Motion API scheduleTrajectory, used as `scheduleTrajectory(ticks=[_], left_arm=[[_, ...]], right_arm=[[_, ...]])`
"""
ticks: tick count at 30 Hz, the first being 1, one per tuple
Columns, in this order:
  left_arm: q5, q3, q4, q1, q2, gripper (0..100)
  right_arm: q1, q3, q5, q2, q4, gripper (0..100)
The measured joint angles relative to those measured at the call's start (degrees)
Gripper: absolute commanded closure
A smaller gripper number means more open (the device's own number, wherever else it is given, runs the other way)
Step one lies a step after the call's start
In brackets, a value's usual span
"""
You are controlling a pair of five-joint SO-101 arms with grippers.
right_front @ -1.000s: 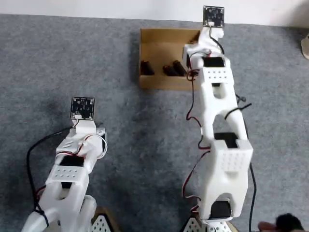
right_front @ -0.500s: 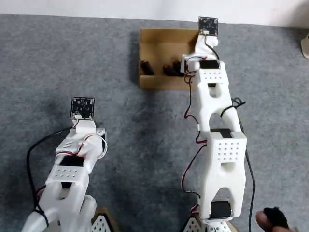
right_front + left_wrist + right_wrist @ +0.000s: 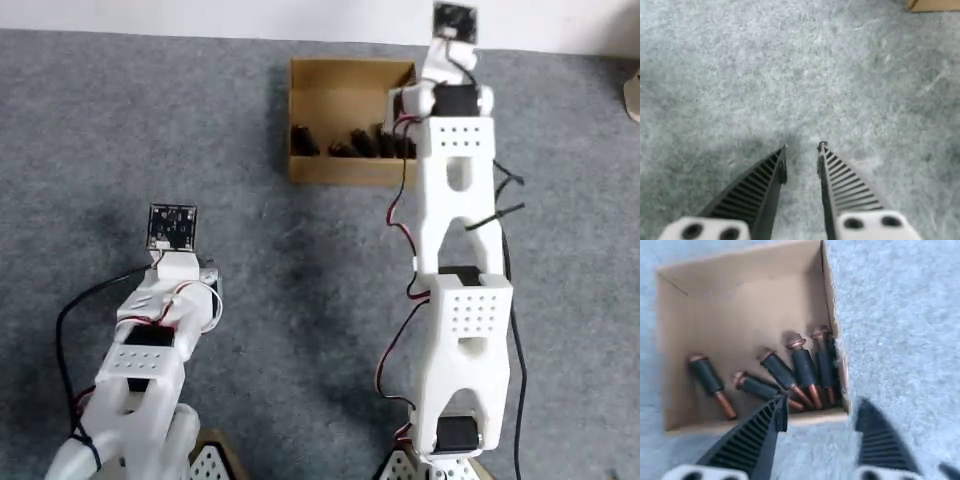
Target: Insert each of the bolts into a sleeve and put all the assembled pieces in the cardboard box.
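Grey carpet (image 3: 790, 75) lies right under my left claw (image 3: 802, 149). Its two ribbed black fingers (image 3: 760, 190) stand a narrow gap apart with nothing between them, pointing down at the bare pile. From above, the left arm (image 3: 150, 340) sits folded back close to its base, with red and black wires (image 3: 190, 300) looping at the wrist. Far off ahead of this claw and to one side, a corner of the cardboard box (image 3: 935, 4) just shows.

My right arm (image 3: 455, 250) is stretched out long and nearly straight, its wrist over the right-hand wall of the box (image 3: 340, 172). The right claw (image 3: 822, 412) hangs spread wide and grips nothing. One finger (image 3: 752, 440) is over the box's near wall and the other over the carpet just outside it.

Just beyond that claw's tips, five sleeved bolts (image 3: 802, 367) lie on the box floor, each a copper-coloured bolt in a dark sleeve. Three are packed side by side against the wall nearest the claw's outer finger, one (image 3: 757, 386) lies beside them, and one (image 3: 707, 377) lies apart toward the opposite wall.

Past the carpet's far edge runs a pale strip (image 3: 200, 15). Each wrist carries a small dark circuit board (image 3: 172, 227), and its markings are too small for me to read.
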Motion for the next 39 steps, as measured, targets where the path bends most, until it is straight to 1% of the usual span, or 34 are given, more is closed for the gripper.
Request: scheduleTrajectory(ticks=[2,5,6,9,13,16,19,24,28,33,39], left_arm=[[0.0,0.0,0.0,0.0,0.0,89],[0.0,0.0,0.0,0.0,0.0,89],[0.0,0.0,0.0,0.0,0.0,89],[0.0,0.0,0.0,0.0,0.0,89],[0.0,0.0,0.0,0.0,0.0,89],[0.0,0.0,0.0,0.0,0.0,89],[-1.67,0.0,0.0,-0.62,-1.14,89],[-2.29,1.67,0.0,-2.73,-7.56,89],[-2.29,2.81,0.79,-3.08,-12.92,89],[-2.37,2.81,6.68,-3.08,-19.25,89],[-2.64,2.81,15.3,-3.78,-28.4,89]], right_arm=[[0.0,-6.33,-0.53,0.0,5.45,97.3],[0.0,-14.07,-0.88,0.0,13.54,99.6],[0.0,-15.91,-0.88,0.0,14.77,99.5],[1.14,-18.9,-0.88,-0.09,15.74,99.5],[3.34,-19.34,-0.88,-0.09,15.91,99.5],[3.43,-19.34,-0.88,-0.09,15.91,99.5],[3.43,-19.08,-0.88,-0.09,15.91,99.5],[8.09,-10.73,-0.88,-0.09,15.91,99.5],[12.4,-0.7,-0.88,-2.99,15.91,99.5],[16.7,14.68,-0.88,-12.92,15.91,99.5],[19.69,32.62,2.9,-30.24,15.91,99.5]])
